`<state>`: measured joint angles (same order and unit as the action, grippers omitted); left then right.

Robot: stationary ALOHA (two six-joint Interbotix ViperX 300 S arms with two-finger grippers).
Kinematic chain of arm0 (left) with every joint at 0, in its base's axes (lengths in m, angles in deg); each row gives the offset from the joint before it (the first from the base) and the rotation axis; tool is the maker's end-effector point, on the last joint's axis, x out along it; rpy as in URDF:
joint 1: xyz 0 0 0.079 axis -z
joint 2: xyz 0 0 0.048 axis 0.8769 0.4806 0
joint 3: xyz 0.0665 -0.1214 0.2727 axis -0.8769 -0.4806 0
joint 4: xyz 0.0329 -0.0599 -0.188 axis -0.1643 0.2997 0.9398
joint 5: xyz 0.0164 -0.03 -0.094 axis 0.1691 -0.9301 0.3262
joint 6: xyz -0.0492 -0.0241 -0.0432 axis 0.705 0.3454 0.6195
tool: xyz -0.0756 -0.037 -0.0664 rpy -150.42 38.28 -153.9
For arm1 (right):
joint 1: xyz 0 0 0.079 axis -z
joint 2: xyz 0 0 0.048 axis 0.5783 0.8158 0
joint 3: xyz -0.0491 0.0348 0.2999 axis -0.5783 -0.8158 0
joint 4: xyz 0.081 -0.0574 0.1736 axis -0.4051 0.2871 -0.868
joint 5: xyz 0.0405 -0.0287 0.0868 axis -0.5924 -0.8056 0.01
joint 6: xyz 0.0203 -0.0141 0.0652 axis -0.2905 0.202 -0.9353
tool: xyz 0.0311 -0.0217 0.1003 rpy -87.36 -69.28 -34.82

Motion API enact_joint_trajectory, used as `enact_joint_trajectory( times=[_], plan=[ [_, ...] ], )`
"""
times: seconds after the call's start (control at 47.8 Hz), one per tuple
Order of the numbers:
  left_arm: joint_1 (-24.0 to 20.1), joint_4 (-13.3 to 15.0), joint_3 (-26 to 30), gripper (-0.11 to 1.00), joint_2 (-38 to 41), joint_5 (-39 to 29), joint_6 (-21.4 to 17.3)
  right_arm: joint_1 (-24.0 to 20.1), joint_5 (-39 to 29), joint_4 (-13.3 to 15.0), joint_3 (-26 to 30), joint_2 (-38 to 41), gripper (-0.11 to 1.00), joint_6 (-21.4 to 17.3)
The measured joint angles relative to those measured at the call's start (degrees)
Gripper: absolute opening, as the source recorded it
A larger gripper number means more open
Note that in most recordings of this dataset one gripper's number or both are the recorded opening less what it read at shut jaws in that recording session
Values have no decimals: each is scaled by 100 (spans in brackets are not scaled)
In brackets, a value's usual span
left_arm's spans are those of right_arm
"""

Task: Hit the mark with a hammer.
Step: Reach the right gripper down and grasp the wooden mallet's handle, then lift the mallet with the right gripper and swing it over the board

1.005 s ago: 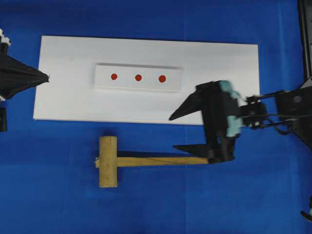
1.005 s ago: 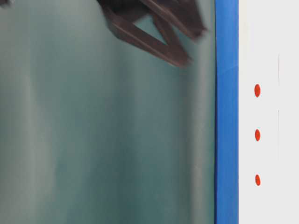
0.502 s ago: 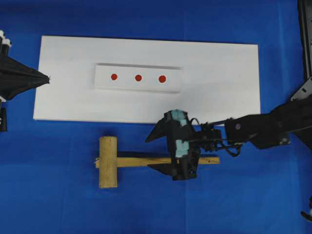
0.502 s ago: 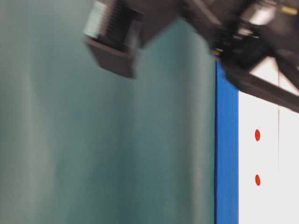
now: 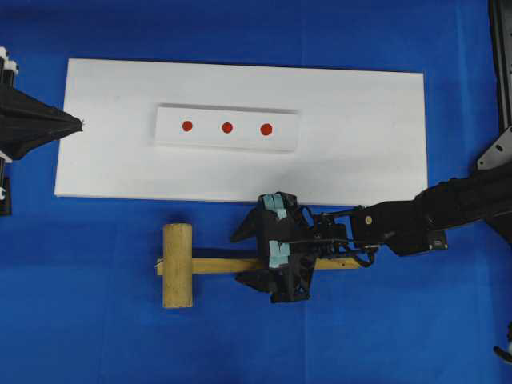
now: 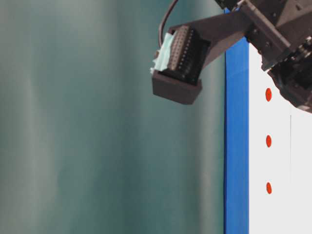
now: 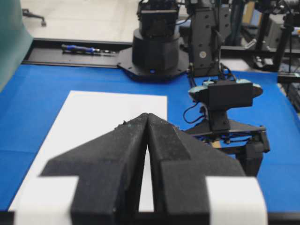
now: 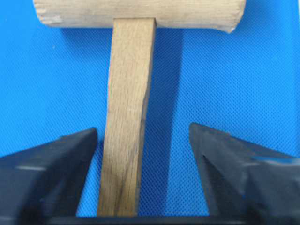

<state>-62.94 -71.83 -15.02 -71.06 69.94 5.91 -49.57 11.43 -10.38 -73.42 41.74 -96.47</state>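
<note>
Hammer (image 5: 240, 265) of pale wood lies flat on the blue desk (image 5: 96, 320), just below the lower edge of the white board (image 5: 360, 120). Its thick cylindrical head sits to the left in the overhead view, standing crosswise to the long flat handle, which runs to the right.

The right claw (image 5: 246, 256) is down over the middle of that handle, its dark fingers straddling it, one on the board side and one on the near side. In the right wrist view (image 8: 140, 173) the handle runs up between the two fingers to the head at the top; the left-hand finger (image 8: 56, 164) is just beside or touching the wood, while the right-hand finger (image 8: 225, 159) stands clearly apart from it with blue desk showing between. The claw is thus partly spread around the handle and not clamped on it.

The left claw (image 5: 78, 123) is pinched fully together, holding nothing, at the left end of the board; its wrist view (image 7: 147, 117) shows the two fingertips meeting in a point above the white surface.

On the board lies a smaller raised white strip (image 5: 226, 128) carrying three red dots (image 5: 226, 127) in a row, well apart from the hammer.
</note>
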Motion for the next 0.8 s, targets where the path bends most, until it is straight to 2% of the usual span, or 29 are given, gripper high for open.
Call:
enact_joint_trajectory(
  times=[0.084, 0.188, 0.523, 0.795],
  plan=[
    [0, 0, 9, 0, 0, 0, 0, -9, -88, 26, 9, 26, 31, 0],
    [0, 0, 0, 0, 0, 0, 0, -9, -158, 26, 26, 26, 10, 0],
    [0, 0, 0, 0, -35, 9, 53, -18, -149, 18, 53, -97, 10, -44],
    [0, 0, 9, 0, -35, -18, 158, -44, -466, 18, 53, -1143, 9, -79]
  ],
)
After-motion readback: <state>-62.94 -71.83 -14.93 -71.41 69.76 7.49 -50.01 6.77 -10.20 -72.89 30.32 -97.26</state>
